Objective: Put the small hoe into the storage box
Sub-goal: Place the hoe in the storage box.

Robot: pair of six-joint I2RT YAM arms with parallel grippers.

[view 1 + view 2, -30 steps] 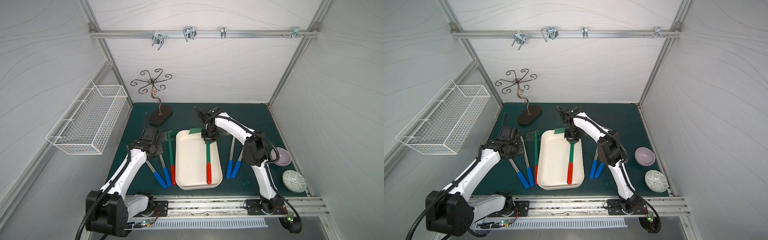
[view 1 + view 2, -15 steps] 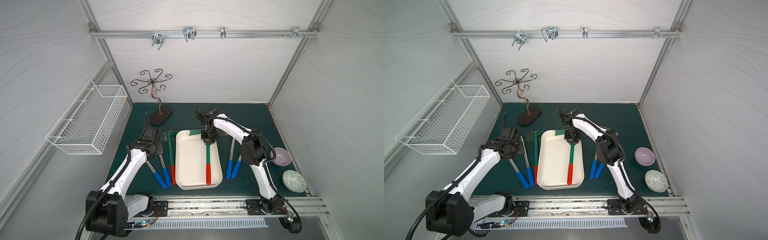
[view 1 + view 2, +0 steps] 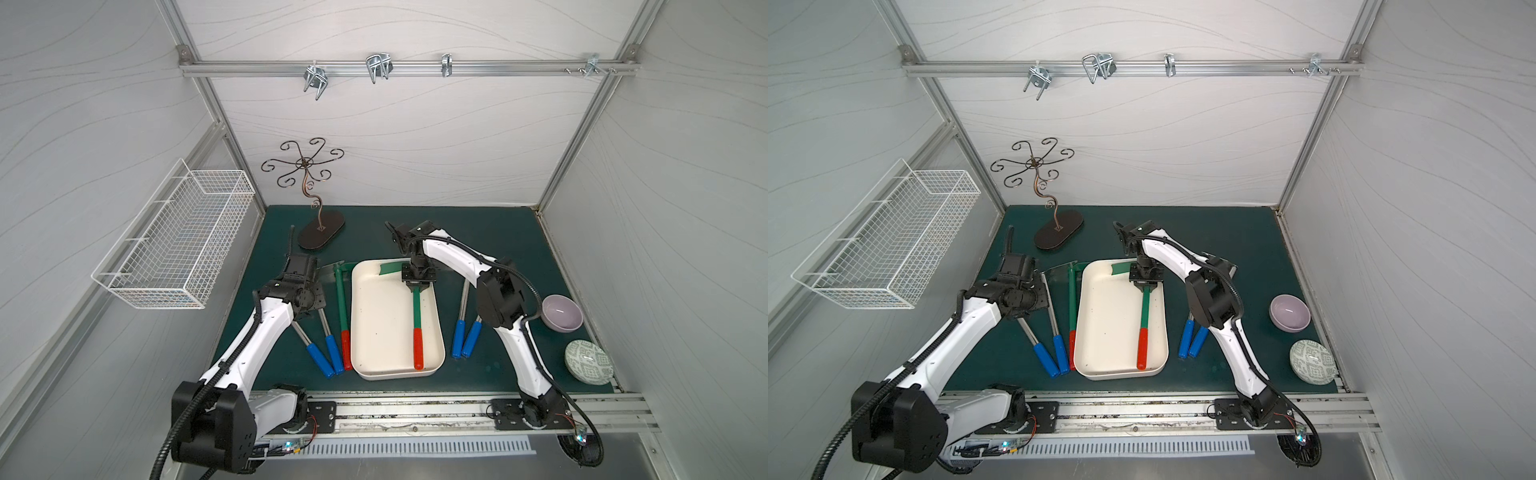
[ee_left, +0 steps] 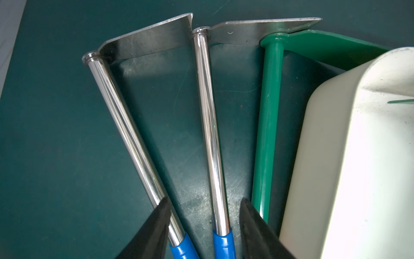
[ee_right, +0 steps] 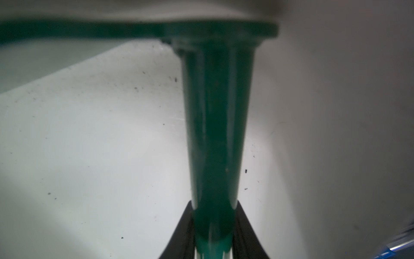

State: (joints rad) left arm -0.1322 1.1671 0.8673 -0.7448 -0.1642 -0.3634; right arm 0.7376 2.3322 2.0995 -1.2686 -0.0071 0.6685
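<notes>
Crowded mat [image 3: 478, 232]: the storage box [image 3: 376, 328] sits mid-table with tools packed on both sides. On its left a second green hoe [image 3: 343, 303] lies just beside the wall, then two blue-grip steel hoes [image 3: 322, 332] fanned out next to it. On the right is another blue-grip pair [image 3: 461, 328], partly under the R arm. Further right are a purple bowl [image 3: 562, 312] and a patterned dish [image 3: 588, 360], well apart from the box. A scroll stand [image 3: 320, 232] is at the back left and a wire basket [image 3: 174, 245] hangs on the side wall. The small hoe [image 3: 417, 316] is inside the box along its right side, blade at the far end, red grip by the near rim. The R arm arches over from the right, wrist pointing down, and the right gripper [image 3: 418, 286] is clamped on the green shaft just below the blade (wrist view is blurry, but the fingers [image 5: 181, 228] press both sides). The L arm is low and stretched fwd. The left gripper [image 4: 204, 203] has its jaws parted, nothing between them, above the steel hoes.
</notes>
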